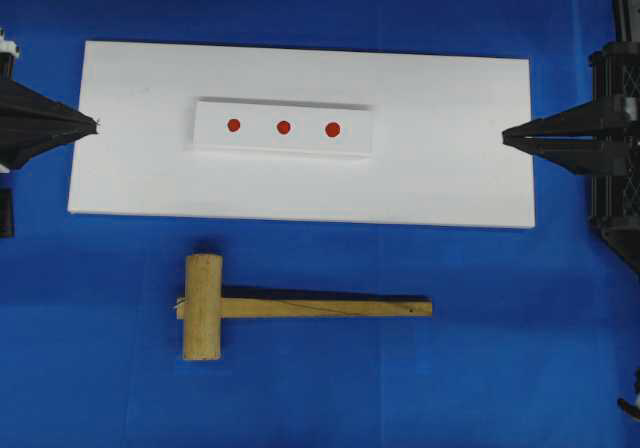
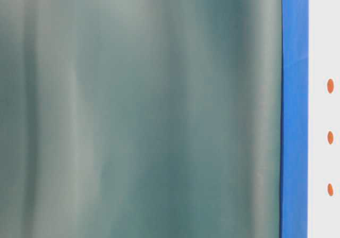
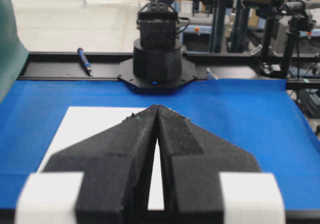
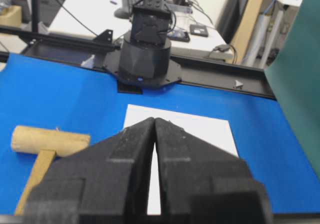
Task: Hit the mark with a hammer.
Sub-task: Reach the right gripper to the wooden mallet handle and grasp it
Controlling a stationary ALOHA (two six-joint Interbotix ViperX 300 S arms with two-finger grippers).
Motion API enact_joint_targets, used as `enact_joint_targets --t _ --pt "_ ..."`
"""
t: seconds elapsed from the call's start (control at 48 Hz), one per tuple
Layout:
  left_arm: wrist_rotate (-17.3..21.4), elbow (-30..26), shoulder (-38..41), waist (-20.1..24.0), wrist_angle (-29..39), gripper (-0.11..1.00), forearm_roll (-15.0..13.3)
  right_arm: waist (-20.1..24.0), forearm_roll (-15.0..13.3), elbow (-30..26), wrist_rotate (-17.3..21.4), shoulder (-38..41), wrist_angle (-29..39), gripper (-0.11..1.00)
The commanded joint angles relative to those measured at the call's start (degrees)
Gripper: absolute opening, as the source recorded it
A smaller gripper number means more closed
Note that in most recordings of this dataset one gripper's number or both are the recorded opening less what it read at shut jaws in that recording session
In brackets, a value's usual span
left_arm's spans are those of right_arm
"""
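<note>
1. The left gripper [image 1: 96,124] is hanging at the left edge of the board [image 1: 130,168], its fingers [image 3: 135,134] pressing together on nothing.
2. The hammer [image 1: 290,306] is lying flat on the blue worktop [image 1: 500,368] just in front of the board, head toward the left, handle pointing right, untouched.
3. The strip [image 1: 355,128] is sitting in the middle of the board, showing three red dots [image 1: 283,126] in a row; which one is the mark I cannot tell.
4. The right gripper [image 1: 505,138] is waiting at the board's right edge, fingers [image 4: 140,144] likewise meeting with nothing between them.
5. No step seems to be under way: the pickup is not yet begun.
6. The next move is likely calling for one gripper to spread its fingers, come down in front of the board and take the handle, probably the right one, since the handle's free end is lying on its side.
</note>
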Motion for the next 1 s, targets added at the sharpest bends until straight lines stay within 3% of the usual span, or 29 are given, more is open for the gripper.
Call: enact_joint_targets --t 0.0,0.209,0.438,0.646,0.771,0.98 --pt "-0.5 -1.0 0.6 0.0 0.0 0.0 -0.6 -0.2 0.1 -2.0 0.4 0.7 -0.3 0.0" --pt "-0.5 -1.0 0.6 0.0 0.8 0.0 -0.7 2.0 0.1 -4.3 1.8 3.7 3.0 -0.06" --pt "-0.5 -0.5 0.6 0.0 1.0 0.0 -0.7 7.8 0.1 -7.1 6.3 11.5 0.7 -0.06" --pt "-0.6 -0.2 0.6 0.0 1.0 0.0 -0.7 12.4 0.3 -10.6 9.1 21.7 -1.6 0.01" --pt "-0.5 -0.1 0.6 0.1 1.0 0.0 -0.7 13.3 1.3 -13.0 10.5 28.4 -2.5 0.23" --pt "-0.5 0.3 0.5 0.0 1.0 0.0 -0.7 14.2 3.7 -18.4 11.1 40.2 -2.5 0.83"
